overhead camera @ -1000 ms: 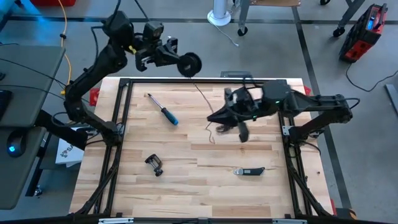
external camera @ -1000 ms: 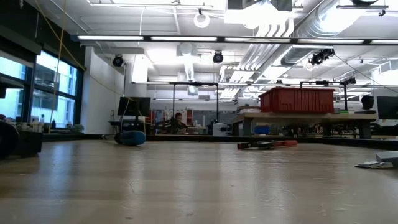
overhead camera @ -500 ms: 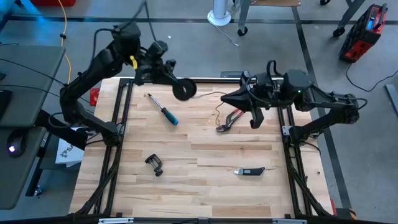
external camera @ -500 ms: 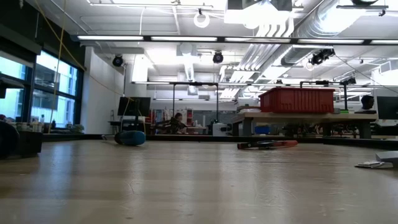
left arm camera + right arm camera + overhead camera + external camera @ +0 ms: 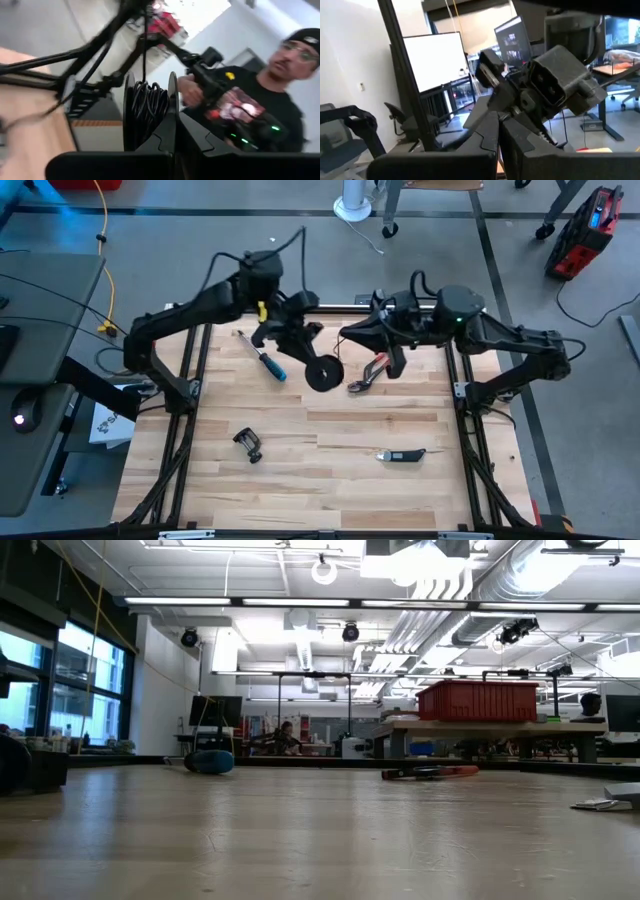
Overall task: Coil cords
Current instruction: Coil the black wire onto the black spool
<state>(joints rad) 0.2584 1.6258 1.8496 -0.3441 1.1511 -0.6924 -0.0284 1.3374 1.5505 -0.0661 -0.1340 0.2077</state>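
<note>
Black reel (image 5: 323, 373) — swung over mid-table, higher than red pliers (image 5: 368, 375) — left claw (image 5: 312, 364) clamped.

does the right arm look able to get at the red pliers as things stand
Probably yes. The right gripper, shut, is high above the red pliers, with nothing lying over them. The left gripper, shut on the black reel, is close by, so room is tight.

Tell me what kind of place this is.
Probably a robotics lab or workshop: exposed ceiling ducts overhead, a red bin on a workbench behind, and hand tools like a screwdriver on the wooden table.
</note>
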